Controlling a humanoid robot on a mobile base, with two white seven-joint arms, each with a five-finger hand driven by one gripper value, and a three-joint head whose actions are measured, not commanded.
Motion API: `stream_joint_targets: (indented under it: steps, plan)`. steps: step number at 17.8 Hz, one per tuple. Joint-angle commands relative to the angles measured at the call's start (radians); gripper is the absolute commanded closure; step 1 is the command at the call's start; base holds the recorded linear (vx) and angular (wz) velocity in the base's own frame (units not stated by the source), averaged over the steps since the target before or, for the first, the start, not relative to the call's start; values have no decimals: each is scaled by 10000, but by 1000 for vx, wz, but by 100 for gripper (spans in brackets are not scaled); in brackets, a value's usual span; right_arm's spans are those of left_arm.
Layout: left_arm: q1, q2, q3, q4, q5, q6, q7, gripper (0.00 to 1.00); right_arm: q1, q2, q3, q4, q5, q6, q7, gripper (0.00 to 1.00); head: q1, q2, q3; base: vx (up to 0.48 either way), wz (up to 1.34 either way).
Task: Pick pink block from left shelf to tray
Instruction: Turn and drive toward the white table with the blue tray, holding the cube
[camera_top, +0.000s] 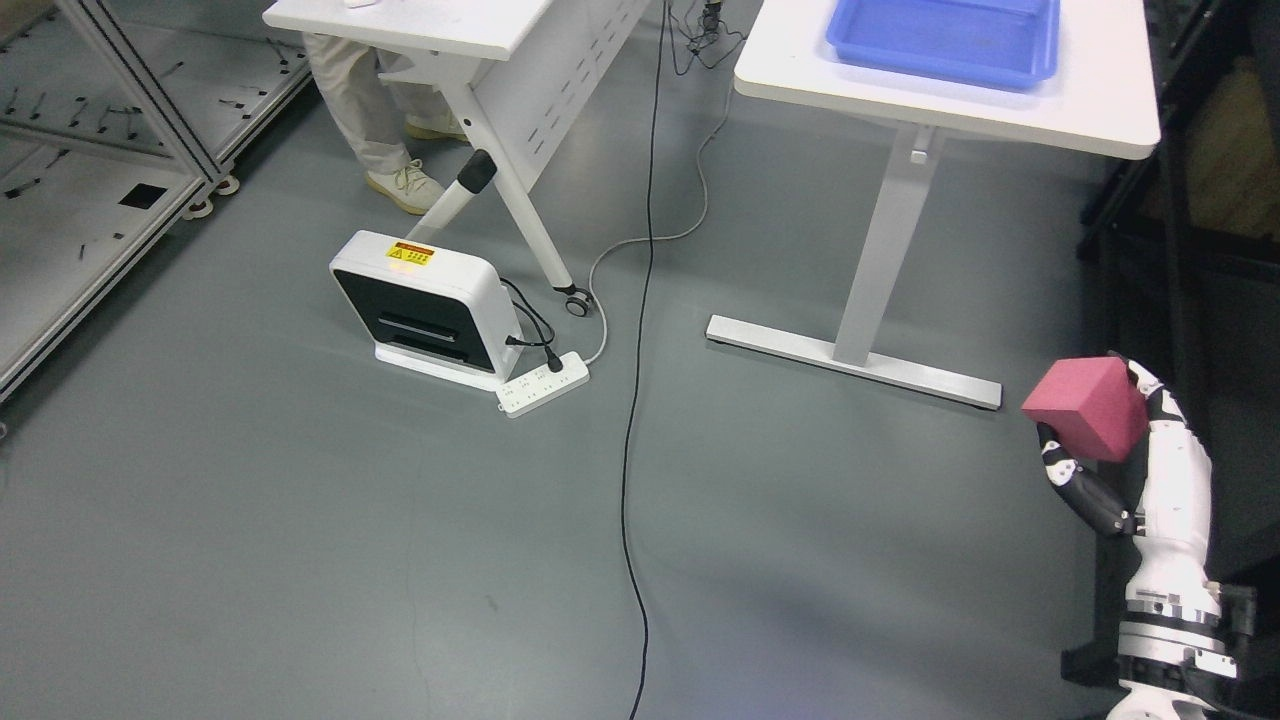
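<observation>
The right hand (1120, 470) has its fingers (1058, 462) clenched around the pink foam cube (1088, 408), carried well above the floor. The shallow blue plastic tray (940, 45) on the white table (1050, 105) lies well beyond the fingers: pickup done, placing left.

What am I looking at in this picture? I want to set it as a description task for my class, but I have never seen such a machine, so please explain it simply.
The picture is taken from a camera on a humanoid robot's head, looking down at a grey floor. At the lower right you see the robot's right hand, white and black with jointed fingers, gripping a pink block. Its left arm is out of view. At the top right stands a white table carrying a blue tray, which looks empty; the block has not yet been placed there. On the floor lie a white box-shaped device, a power strip and a long black cable. At the top left, a person's legs show under another table.
</observation>
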Motion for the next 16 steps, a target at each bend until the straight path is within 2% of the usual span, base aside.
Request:
stream_joint_targets:
  steps: [1,10,16]
  plan:
    - [92,175,0,0,-15,-6,-8,0,0,-174,36,-2,-6,-2,4,97,0,0,0,127,357]
    - [92,175,0,0,-15,-6,-8,0,-16,-174,36,13,-6,-2,4,97,0,0,0,197,158]
    - [92,175,0,0,-15,9,-8,0,-31,-174,36,-3,-6,-2,19,97,0,0,0,339,-167]
